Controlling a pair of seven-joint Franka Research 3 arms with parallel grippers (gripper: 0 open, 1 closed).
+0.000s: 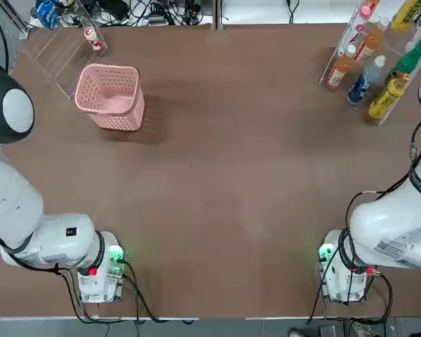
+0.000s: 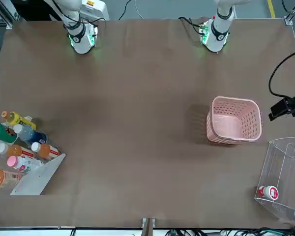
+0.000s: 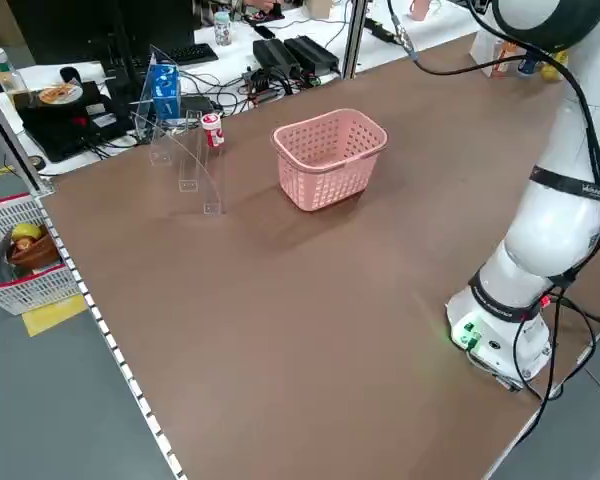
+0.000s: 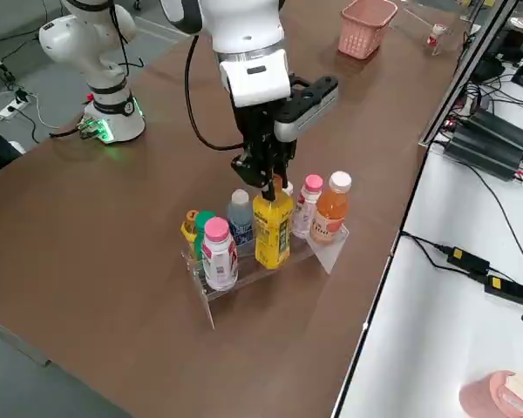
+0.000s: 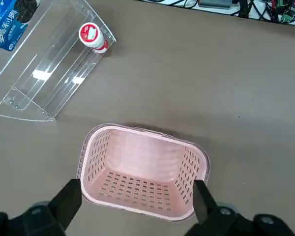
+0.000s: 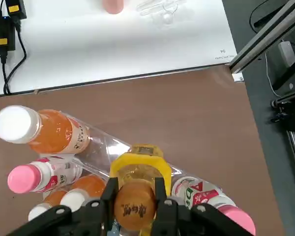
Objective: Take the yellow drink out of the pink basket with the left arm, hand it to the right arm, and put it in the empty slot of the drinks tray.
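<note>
The yellow drink (image 4: 273,228) is held upright at its orange-yellow cap (image 6: 135,207) by the right gripper (image 4: 268,178), whose jaws are clamped on the cap from both sides. The bottle stands in the drinks tray (image 4: 324,254), a clear acrylic rack near the far right corner of the table (image 1: 224,175), in the row at the tray's outer side between a pink-capped white bottle (image 4: 218,252) and an orange bottle with a white cap (image 4: 331,207). Whether its base rests on the tray floor cannot be told. Behind it in the rack a blue bottle (image 4: 240,218), a green-capped bottle (image 4: 203,222) and another pink-capped bottle (image 4: 309,202) are seen.

The pink basket (image 1: 111,96) stands upright near the far left corner of the table, and nothing is seen inside it. The left gripper (image 5: 137,206) hangs above the basket with its fingers (image 5: 66,204) spread wide apart, one on each side of the basket's rim in the wrist view, and nothing is held between them. Beside the basket, at the far left corner, a second clear acrylic rack (image 1: 59,49) lies with a small red-capped white bottle (image 1: 92,36) in it.
</note>
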